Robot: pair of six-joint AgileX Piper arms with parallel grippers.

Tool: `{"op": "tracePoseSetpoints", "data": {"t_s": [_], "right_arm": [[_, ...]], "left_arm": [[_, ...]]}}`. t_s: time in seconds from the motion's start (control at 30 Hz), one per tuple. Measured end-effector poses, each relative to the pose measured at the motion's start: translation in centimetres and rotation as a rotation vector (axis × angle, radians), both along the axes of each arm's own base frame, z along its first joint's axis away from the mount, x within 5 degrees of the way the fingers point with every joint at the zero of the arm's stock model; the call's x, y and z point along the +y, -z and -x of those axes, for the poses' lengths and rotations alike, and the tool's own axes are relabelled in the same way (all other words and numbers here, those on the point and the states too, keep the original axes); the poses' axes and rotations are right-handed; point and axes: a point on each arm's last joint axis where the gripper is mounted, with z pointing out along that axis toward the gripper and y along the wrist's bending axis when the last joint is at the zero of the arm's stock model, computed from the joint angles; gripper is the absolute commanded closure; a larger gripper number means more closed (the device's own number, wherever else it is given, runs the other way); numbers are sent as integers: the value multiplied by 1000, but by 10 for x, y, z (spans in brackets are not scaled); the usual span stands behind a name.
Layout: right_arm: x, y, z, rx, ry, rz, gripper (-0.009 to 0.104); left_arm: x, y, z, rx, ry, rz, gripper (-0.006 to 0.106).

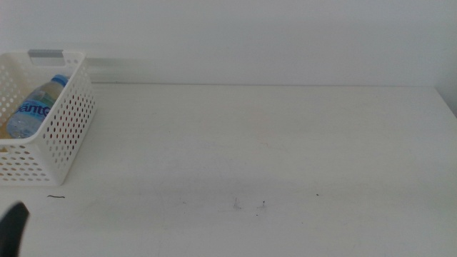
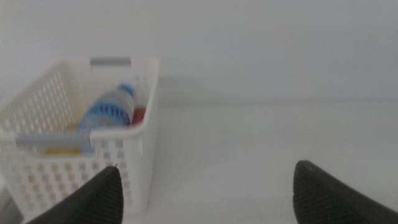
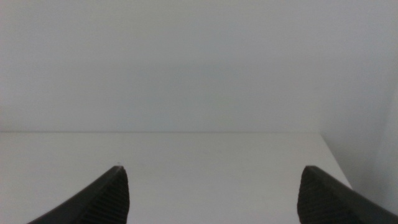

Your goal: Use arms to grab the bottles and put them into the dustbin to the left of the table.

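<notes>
The bin (image 1: 53, 128) stood at the table's (image 1: 271, 157) far left edge, its grey strip (image 1: 46, 53) on the rim toward the wall. From the middle view only the water bottle (image 1: 32, 111) could be made out in it, lying tilted with its blue cap (image 1: 60, 79) up near the grey strip. A hint of yellow showed low beside it, too small to name there.

The left wrist view gave more. It looked into the bin (image 2: 93, 168) from just beside it and showed the water bottle (image 2: 109, 115) again, a patch of red (image 2: 139, 114) against the bin's inner wall next to the bottle, and something pale yellow (image 2: 59, 149) low behind the near wall, blurred. The left gripper (image 2: 205, 193) hung with its jaws spread wide and nothing between them. In the middle view it was only a dark tip (image 1: 13, 225) at the bottom left corner.

The rest of the table carried a few dark specks (image 1: 250, 205) near the front.

The right gripper (image 3: 211, 193) appeared only in its own wrist view, jaws wide apart and holding nothing, facing bare table (image 3: 205, 155) and the wall.
</notes>
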Motion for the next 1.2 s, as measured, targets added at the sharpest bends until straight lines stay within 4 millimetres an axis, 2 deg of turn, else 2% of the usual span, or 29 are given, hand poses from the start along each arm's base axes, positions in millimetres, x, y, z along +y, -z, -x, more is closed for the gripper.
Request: {"op": "tracePoseSetpoints", "data": {"t_s": [0.13,0.3,0.5,0.73,1.2], "right_arm": [[-3,25,9,-13,33,4,4],[-2,52,6,60,35,9,4],[-2,72,3,103,34,15,4],[-2,69,2,39,28,0,4],[-1,69,2,31,27,-8,4]], "left_arm": [[0,22,-1,40,1,-6,7],[0,41,-4,76,2,-10,7],[-1,42,-5,54,3,-8,7],[-1,41,-5,39,3,-6,7],[0,39,-5,15,-10,-4,7]]}}
